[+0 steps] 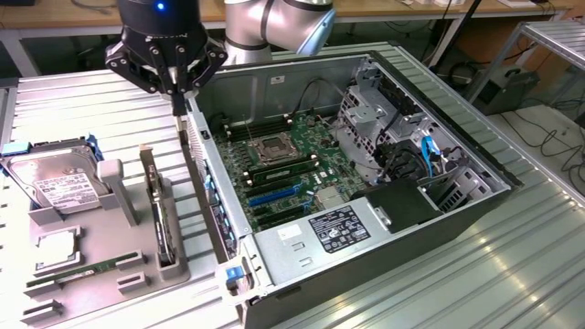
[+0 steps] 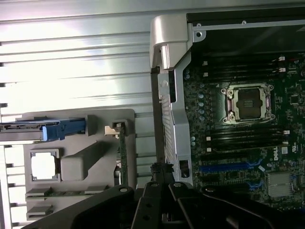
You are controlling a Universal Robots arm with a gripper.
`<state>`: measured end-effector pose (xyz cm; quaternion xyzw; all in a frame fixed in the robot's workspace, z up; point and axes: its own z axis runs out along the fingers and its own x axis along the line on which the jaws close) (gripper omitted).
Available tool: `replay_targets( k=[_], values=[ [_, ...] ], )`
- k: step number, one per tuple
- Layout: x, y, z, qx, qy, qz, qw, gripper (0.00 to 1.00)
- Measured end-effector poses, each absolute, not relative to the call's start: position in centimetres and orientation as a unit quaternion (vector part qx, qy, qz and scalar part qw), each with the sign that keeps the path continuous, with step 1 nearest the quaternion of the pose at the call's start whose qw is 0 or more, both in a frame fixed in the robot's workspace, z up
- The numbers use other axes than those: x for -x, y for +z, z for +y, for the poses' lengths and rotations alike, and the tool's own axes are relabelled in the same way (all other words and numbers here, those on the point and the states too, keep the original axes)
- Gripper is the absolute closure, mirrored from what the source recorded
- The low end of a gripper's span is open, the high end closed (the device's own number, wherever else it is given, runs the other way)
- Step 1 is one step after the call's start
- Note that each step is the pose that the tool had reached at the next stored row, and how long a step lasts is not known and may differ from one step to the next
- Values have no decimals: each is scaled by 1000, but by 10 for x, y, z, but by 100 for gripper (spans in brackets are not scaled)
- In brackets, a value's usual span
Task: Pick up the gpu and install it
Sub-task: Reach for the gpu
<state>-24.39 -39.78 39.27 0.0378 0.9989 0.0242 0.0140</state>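
Status: pick-up not begun; installation not begun.

The gpu (image 1: pixel 161 212) stands on its long edge in a slot of the grey holder (image 1: pixel 101 236) on the tabletop (image 1: pixel 92 103), beside the open computer case (image 1: pixel 302 75). Nothing touches it. The gripper (image 1: pixel 177 103) hangs above, its fingers pressed together and holding nothing. I judge it well clear of the card, with open space between fingertips and card top.

Inside the case the motherboard (image 1: pixel 283 157) lies exposed, and the blue expansion slots (image 1: pixel 274 197) carry no card. As far as I can see, both the grasp and the seating are left to do.

Comparison of views:
- The exterior view gives me height. It shows the gripper raised over the near case wall and the whole length of the card in its holder. It also shows the hard drive (image 1: pixel 59 181), the processor chip (image 1: pixel 57 248) and the RAM stick (image 1: pixel 78 272) on the same holder.
- The wrist view gives me line-up. The gripper (image 2: pixel 162 172) sits over the edge of the case wall (image 2: pixel 174 119), not over the card. The gpu (image 2: pixel 122 157) appears as a thin strip just to one side of that wall.
- The wrist view also looks straight down on the processor socket (image 2: pixel 248 102), which is vacant, and on the slots (image 2: pixel 228 167).

I cannot tell from either view how firmly the card sits in its holder slot.
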Motion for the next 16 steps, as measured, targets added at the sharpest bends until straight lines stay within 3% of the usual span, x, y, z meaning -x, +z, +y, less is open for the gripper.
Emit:
replay_targets(
  k=[16],
  values=[
    [258,393,-398,-38,24,999,14,89]
  ],
)
